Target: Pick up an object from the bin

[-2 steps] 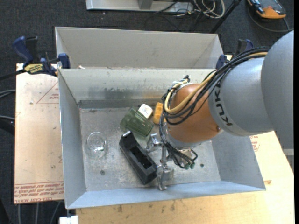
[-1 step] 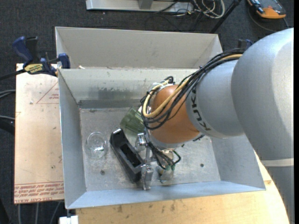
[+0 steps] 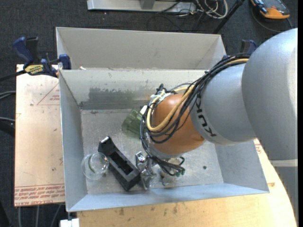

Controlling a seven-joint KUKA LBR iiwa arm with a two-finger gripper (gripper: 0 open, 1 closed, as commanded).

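dark grey carpet [image 3: 47, 6] covers the floor around where i work. at the top edge, the flat pale metal foot [image 3: 137, 4] of a stand lies on it, beside a tangle of light and dark cables [image 3: 210, 3]. an orange-and-black device [image 3: 271, 7] sits in the far right corner. light falls soft and even across it.

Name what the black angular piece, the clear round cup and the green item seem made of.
Black angular piece: probably moulded plastic, matt, sharp-edged.
Clear round cup: glass or clear plastic, glossy, see-through.
Green item: maybe translucent plastic; it is partly hidden, so this is uncertain.
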